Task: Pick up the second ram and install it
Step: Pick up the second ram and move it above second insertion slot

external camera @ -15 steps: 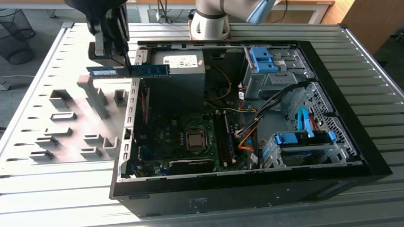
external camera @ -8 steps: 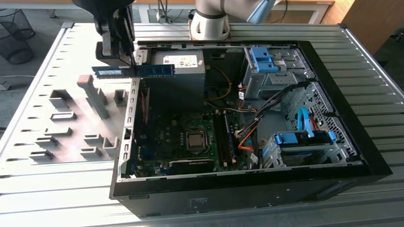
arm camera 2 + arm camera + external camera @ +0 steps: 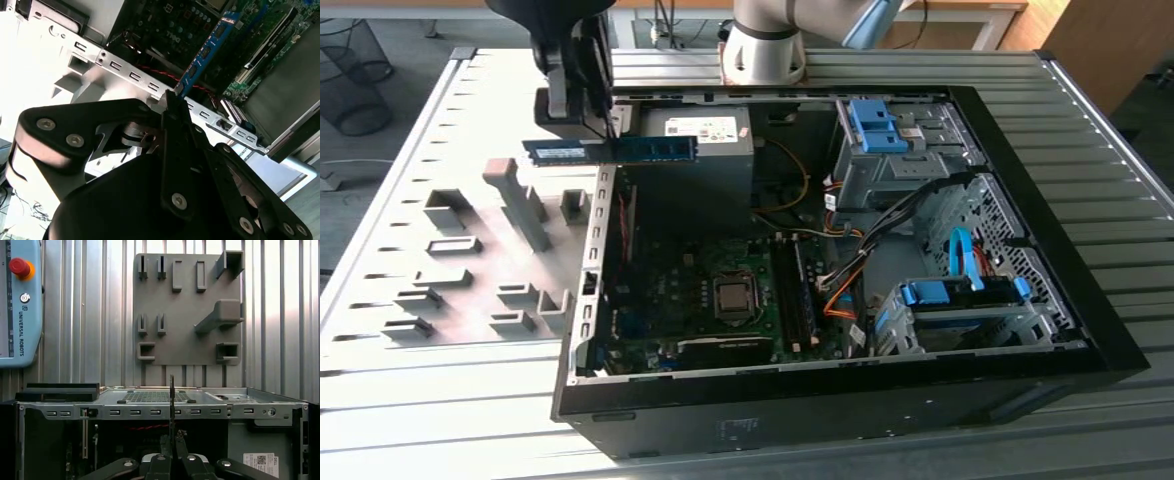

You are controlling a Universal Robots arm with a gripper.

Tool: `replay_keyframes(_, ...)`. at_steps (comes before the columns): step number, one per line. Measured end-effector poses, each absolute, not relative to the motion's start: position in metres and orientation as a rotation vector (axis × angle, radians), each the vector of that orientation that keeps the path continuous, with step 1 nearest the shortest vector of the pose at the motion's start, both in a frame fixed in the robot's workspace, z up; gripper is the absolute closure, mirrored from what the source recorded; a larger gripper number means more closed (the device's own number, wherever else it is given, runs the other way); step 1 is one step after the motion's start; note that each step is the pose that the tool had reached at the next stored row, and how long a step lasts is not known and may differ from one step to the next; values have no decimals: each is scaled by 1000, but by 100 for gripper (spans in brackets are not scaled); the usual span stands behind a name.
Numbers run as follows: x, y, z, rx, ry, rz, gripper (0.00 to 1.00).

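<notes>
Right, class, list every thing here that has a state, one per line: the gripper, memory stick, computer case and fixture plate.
gripper: shut on the memory stick, raised.
memory stick: held level in the air, not in a slot.
computer case: lying on its side, open.
fixture plate: lying flat, slots unfilled.
</notes>
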State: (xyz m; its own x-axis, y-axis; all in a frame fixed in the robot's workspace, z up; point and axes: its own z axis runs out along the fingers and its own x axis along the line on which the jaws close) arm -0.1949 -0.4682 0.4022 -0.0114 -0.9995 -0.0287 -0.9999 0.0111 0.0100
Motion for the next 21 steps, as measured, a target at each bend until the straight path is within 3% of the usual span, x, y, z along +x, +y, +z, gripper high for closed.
replay_keyframes(21, -173, -468, 402, -2199, 2224, 43, 86)
